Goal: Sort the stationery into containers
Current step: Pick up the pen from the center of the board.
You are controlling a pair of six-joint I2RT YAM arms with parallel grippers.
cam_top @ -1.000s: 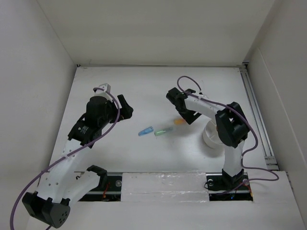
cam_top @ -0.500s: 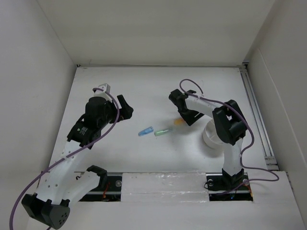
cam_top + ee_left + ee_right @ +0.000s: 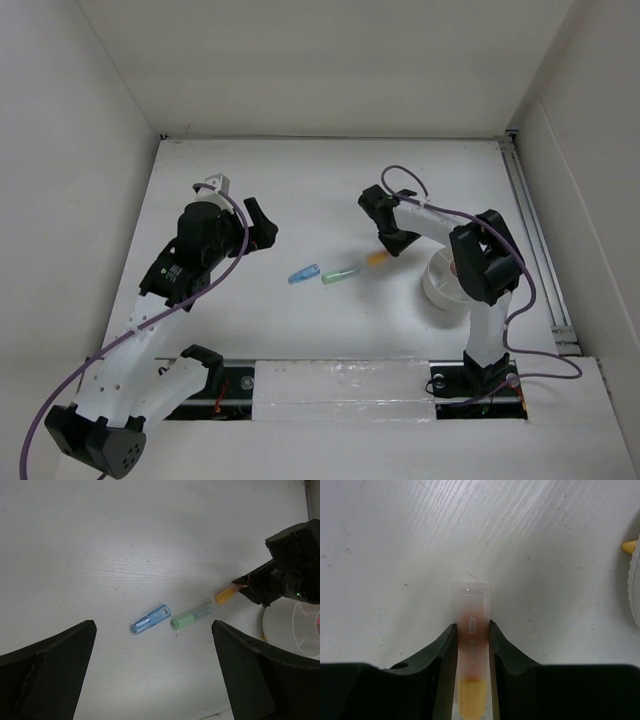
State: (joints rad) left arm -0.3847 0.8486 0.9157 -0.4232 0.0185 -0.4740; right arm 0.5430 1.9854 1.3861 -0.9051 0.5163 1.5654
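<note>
My right gripper (image 3: 471, 630) is shut on the orange marker (image 3: 470, 600), which lies on the table, one black finger against each side. The top view shows that marker (image 3: 376, 257) just left of the round white cup (image 3: 445, 282). A green marker (image 3: 340, 272) and a blue marker (image 3: 303, 274) lie in a row to its left. My left gripper (image 3: 262, 222) hovers open over the left half of the table with nothing between its fingers (image 3: 60, 665). From its wrist I see the blue marker (image 3: 151, 619), the green marker (image 3: 192, 616) and the orange marker (image 3: 225, 595).
The cup (image 3: 280, 625) is divided inside, and something pinkish shows in it at the frame's edge. A small yellow piece (image 3: 629, 545) lies beside the cup's rim (image 3: 636, 590). White walls enclose the table; a rail (image 3: 535, 240) runs along its right side.
My right gripper's jaws have closed in on the orange marker, and that gripper has shifted slightly down. The left arm has not moved.
</note>
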